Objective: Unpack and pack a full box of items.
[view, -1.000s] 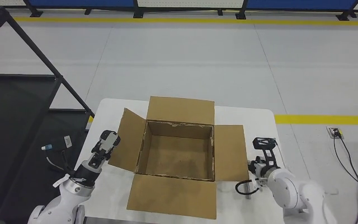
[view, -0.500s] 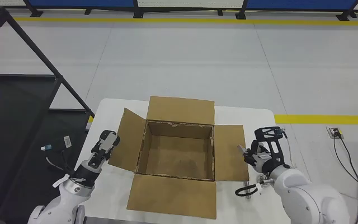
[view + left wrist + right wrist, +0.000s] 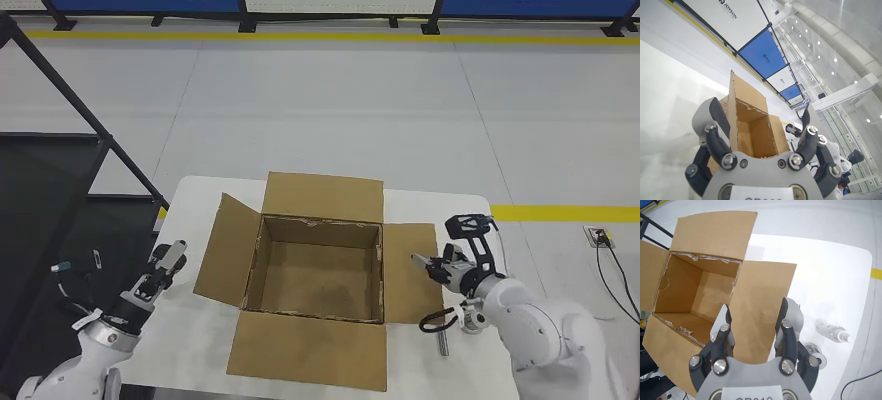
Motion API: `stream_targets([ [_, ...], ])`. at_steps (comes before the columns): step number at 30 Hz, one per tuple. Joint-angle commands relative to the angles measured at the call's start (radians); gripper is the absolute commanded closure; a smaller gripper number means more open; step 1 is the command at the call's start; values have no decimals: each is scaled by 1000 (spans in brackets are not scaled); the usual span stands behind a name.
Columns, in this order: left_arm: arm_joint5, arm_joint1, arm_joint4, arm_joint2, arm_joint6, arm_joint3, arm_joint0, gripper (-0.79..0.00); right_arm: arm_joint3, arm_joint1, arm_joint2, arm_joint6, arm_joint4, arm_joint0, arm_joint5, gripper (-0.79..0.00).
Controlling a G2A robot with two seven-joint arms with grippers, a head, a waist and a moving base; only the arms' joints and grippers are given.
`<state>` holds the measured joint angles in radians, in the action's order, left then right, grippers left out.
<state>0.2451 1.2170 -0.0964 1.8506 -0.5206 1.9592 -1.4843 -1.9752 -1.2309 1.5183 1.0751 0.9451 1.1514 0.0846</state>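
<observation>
The box [image 3: 325, 195] sits mid-way on the desk [image 3: 425, 205], flaps spread and floor bare, so unpacking looks done. The left tool [image 3: 165, 262] and right tool [image 3: 438, 266] flank it, both released and empty. The right wrist view adds a bottle [image 3: 830, 330] and a spool [image 3: 815, 351] lying beside the flap.

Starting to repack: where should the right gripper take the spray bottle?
Probably take the bottle across its round body, from above: it lies on its side on the table, and its nozzle end tapers thin. The right gripper is open.
</observation>
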Motion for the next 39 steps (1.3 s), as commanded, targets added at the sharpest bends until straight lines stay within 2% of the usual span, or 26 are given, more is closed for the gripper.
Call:
stream_targets([
  [1,5,-4,-3,4,-25,-5,4,-785,12,3,23,15,-31,7,-6,-637],
  [2,5,-5,-6,4,-28,-6,5,-785,19,4,31,23,-45,10,-10,-634],
  [7,1,-8,-19,-13,-21,-6,15,-785,55,9,40,33,-128,14,-58,-720],
  [13,-6,-11,-36,-35,-8,-2,22,-785,109,13,3,64,-159,-22,-94,-733],
  [20,-5,-15,-41,-44,7,2,12,-785,129,16,-48,61,-153,-55,-83,-739],
  [28,-3,-19,-35,-42,24,13,2,-785,126,20,-86,65,-128,-68,-57,-782],
  [35,0,-21,-29,-44,46,29,-7,-785,13,36,-2,54,-64,20,3,-785],
  [39,-1,-22,-29,-51,55,37,-8,-785,-51,47,50,99,-13,96,9,-785],
])
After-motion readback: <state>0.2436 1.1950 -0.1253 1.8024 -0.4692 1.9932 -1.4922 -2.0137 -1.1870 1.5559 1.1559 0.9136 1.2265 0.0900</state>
